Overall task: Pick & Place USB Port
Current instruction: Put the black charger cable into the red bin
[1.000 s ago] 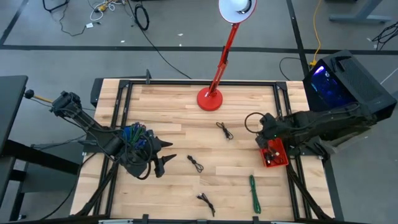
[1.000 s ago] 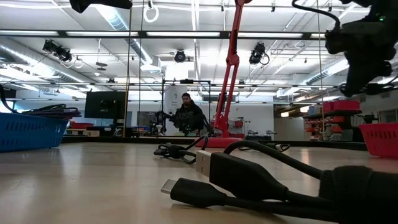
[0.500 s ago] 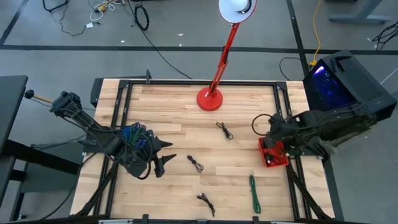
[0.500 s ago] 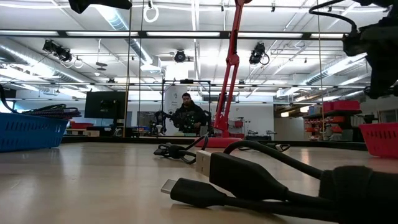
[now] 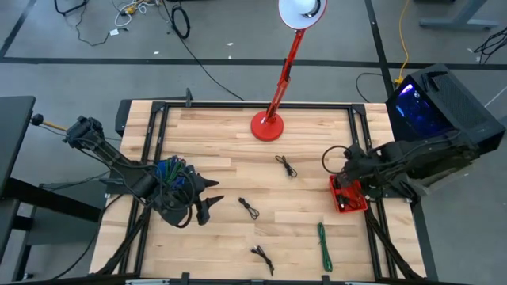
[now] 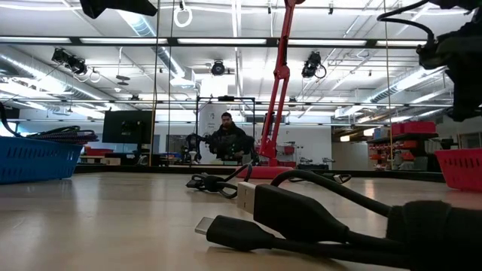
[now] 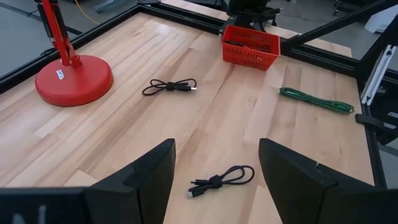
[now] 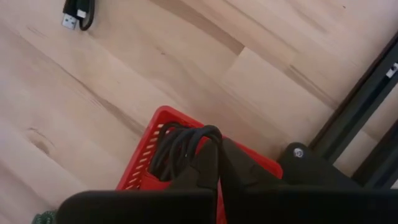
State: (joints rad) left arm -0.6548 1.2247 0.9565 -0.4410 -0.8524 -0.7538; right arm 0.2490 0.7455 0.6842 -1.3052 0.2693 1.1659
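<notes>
A: Step in hand? Right pincer (image 8: pixel 208 158) sits over the red basket (image 8: pixel 149 134) at the right edge of the surface (image 5: pixel 238 142), fingers clamped on a bundled black USB cable (image 8: pixel 180 146). I read this as the place step, with release not yet made.

B: Agreed. The bundle hangs above the basket's near rim in the right wrist view, not clearly down inside. I judge the next move calls for lowering it well within the walls, then parting the fingers so the loops drop clear of the rim.

A: Cable's look: glossy black, coiled in several loops and pinched at the middle. Its plug ends can't be made out from here.

B: Left pincer (image 7: pixel 214 171) waits at the left side of the surface, fingers about half open, holding nothing. Just beyond it lies another black coil (image 7: pixel 221 180). A green cable (image 7: pixel 317 102) lies near the basket.

A: Blue basket (image 5: pixel 170 176) sits beside the left arm.
</notes>
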